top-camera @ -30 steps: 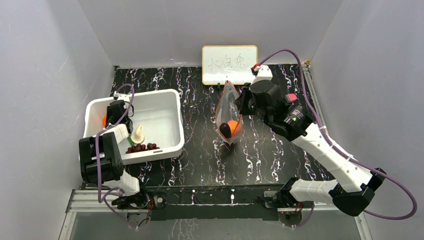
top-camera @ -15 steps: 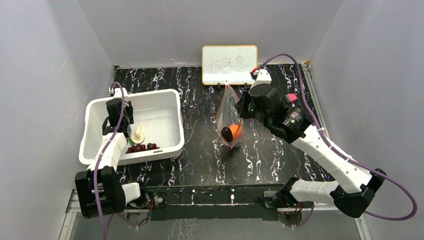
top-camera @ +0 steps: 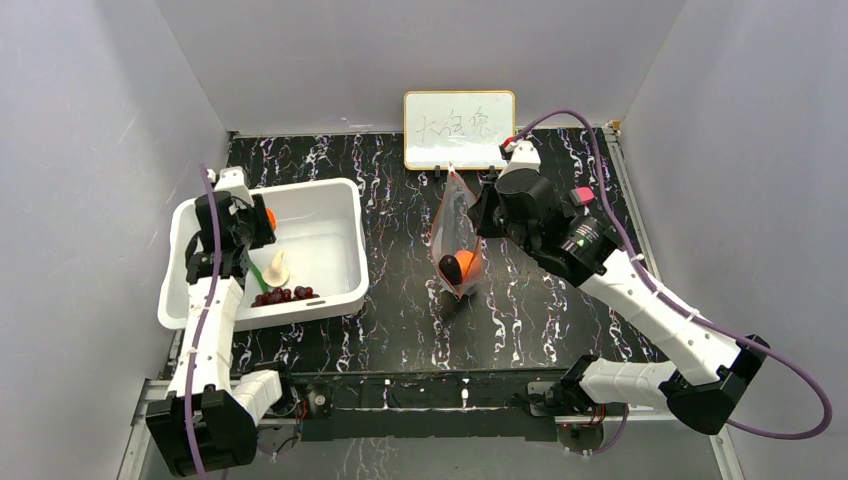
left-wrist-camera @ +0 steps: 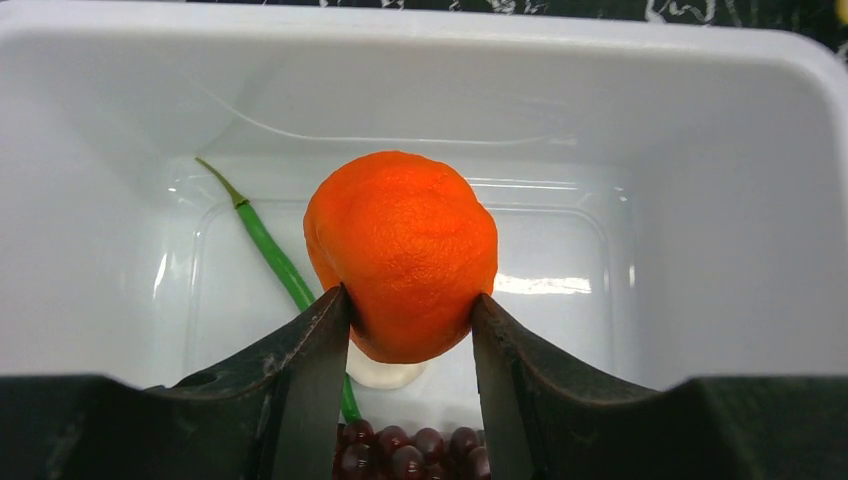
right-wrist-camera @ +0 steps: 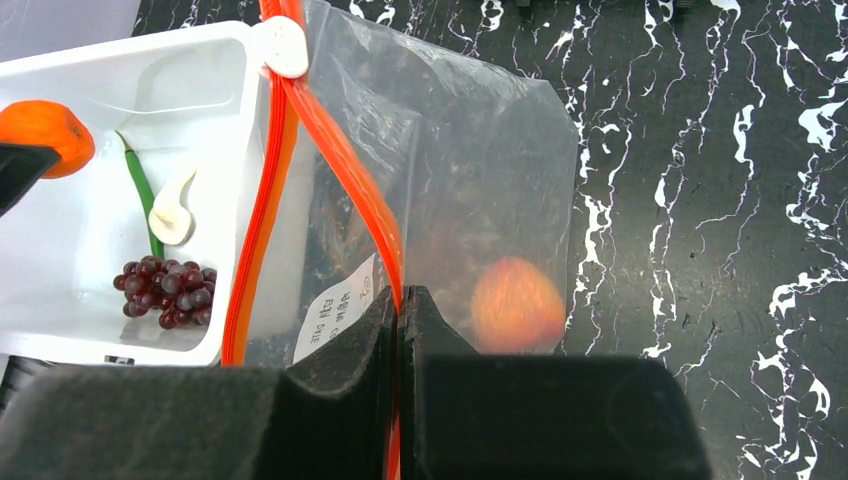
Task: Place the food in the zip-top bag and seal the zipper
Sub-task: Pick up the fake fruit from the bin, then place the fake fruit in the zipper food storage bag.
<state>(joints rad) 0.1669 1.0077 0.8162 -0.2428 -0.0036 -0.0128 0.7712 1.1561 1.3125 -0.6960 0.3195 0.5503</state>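
**Orange lifted on the left, open bag waiting to its right**

On the black marbled worktop (top-camera: 400, 330), the white bin (top-camera: 340, 200) sits at the left and the bag (top-camera: 455, 215) hangs upright near the middle, well apart from the bin's right wall. The left arm (top-camera: 210, 300) reaches over the bin. The right arm (top-camera: 640, 290) comes in from the right to hold up the bag.

The right jaws are clenched on the bag's mouth edge, pinching the zipper (right-wrist-camera: 300, 110). Its two red strips spread apart from the white slider (right-wrist-camera: 283, 47), so the mouth looks parted on the side facing the bin. A second orange (right-wrist-camera: 515, 300) and a dark piece (top-camera: 450, 265) already lie in the bag's bottom.

The left jaws grasp the orange (left-wrist-camera: 400, 255) by its sides, held clear above the bin floor. The coming move likely turns on this: the bag's mouth lies to the right of those jaws, past the bin wall, and the left arm is the one carrying the load.

Grapes (left-wrist-camera: 405, 455), a green stalk (left-wrist-camera: 270, 245) and a whitish piece (top-camera: 276, 270) remain in the bin.
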